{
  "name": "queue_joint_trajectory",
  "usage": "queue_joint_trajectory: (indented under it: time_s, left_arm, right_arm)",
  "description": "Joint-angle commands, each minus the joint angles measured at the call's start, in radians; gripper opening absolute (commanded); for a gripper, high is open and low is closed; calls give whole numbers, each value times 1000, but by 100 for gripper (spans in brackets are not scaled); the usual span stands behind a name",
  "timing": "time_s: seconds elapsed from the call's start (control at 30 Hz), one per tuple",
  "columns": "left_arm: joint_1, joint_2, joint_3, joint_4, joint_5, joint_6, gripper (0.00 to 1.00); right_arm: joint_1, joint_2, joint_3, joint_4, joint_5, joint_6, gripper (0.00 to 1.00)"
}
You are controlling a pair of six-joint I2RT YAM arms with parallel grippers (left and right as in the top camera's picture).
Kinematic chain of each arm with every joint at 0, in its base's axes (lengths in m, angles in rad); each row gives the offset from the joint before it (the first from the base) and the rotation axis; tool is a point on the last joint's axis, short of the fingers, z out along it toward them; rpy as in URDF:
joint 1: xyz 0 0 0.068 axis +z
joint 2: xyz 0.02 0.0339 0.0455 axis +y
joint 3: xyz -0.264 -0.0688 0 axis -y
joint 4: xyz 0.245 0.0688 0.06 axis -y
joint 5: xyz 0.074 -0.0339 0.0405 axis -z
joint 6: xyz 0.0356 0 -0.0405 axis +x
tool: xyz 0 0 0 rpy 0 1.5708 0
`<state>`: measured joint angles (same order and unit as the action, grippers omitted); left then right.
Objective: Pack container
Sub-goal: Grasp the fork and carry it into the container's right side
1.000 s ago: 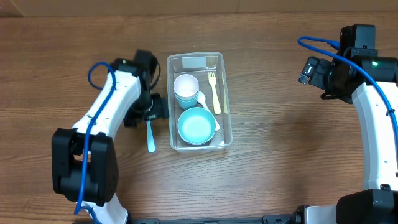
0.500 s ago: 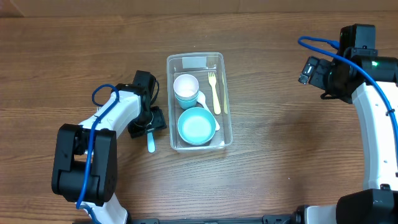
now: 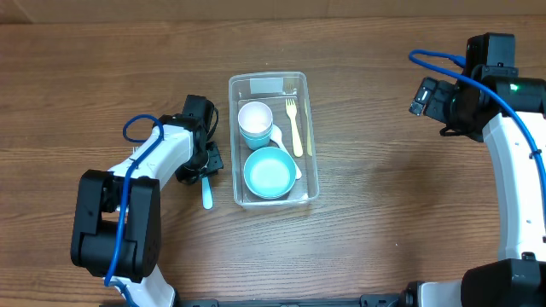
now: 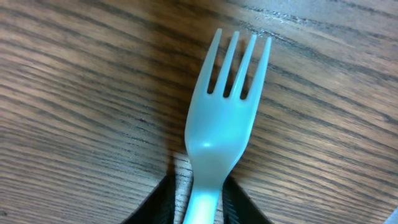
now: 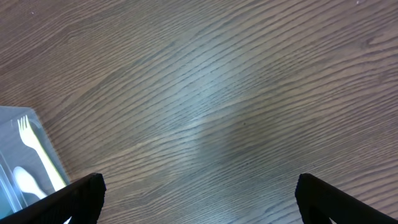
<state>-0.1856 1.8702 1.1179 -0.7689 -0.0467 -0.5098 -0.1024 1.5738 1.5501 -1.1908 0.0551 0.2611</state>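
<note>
Left pincer (image 4: 202, 205): low over the wooden table (image 3: 384, 213), just left of the container, its two black fingers (image 4: 155, 202) close on either side of a fork's handle. A sliver of wood shows between one finger and the handle, so I cannot tell whether the grip has closed.
Pale blue plastic fork (image 4: 225, 118): lies flat on the table, just beside the container's left wall and parallel to it. Its tines point away from the wrist camera. It looks like one of the pieces not yet packed, which is likely why the fingers bracket its handle.
Clear rectangular plastic container (image 3: 231, 128): stands at the middle of the table between the two arms, with its pale label at the far end.
Inside the container: a round teal plastic bowl (image 3: 270, 173) fills the near end. A white plastic cup (image 3: 255, 115) sits nested in a teal one at the far end. A pale yellow plastic fork (image 3: 294, 128) lies along the right wall, and a white plastic spoon (image 3: 279, 135) lies beside it. The bulky pieces take the ends, so the slim cutlery fits along the side.
Right pincer (image 5: 199, 202): jaws spread wide, nothing between them, raised over bare table well to the right of the container. It appears parked clear of the left arm's work.
Likely step: gripping the blue fork so it can be lifted into the container.
</note>
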Motion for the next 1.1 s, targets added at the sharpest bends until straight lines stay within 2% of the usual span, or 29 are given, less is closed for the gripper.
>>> queue_joint_trajectory:
  time_s: [0.0, 0.03, 0.2, 0.43, 0.6, 0.73, 1.07]
  left_arm:
    - [4, 8, -25, 0, -58, 57, 10]
    - [4, 7, -24, -1, -58, 61, 4]
    - [4, -5, 23, -37, -61, 61, 4]
    - [1, -124, 233, -203, -105, 61, 4]
    - [-33, -220, 363, -268, -2, 60, 4]
    - [-111, -254, 432, -274, 74, 38, 4]
    - [-362, -249, 476, -153, 69, -99, 4]
  right_arm:
    - [-1, -6, 15, 3, 4, 1, 100]
    - [-1, -6, 15, 3, 4, 1, 100]
    - [-1, -6, 15, 3, 4, 2, 100]
    - [-1, -6, 15, 3, 4, 2, 100]
    - [-1, -6, 15, 3, 4, 1, 100]
    - [-1, -6, 15, 3, 4, 2, 100]
    - [-1, -6, 15, 3, 4, 2, 100]
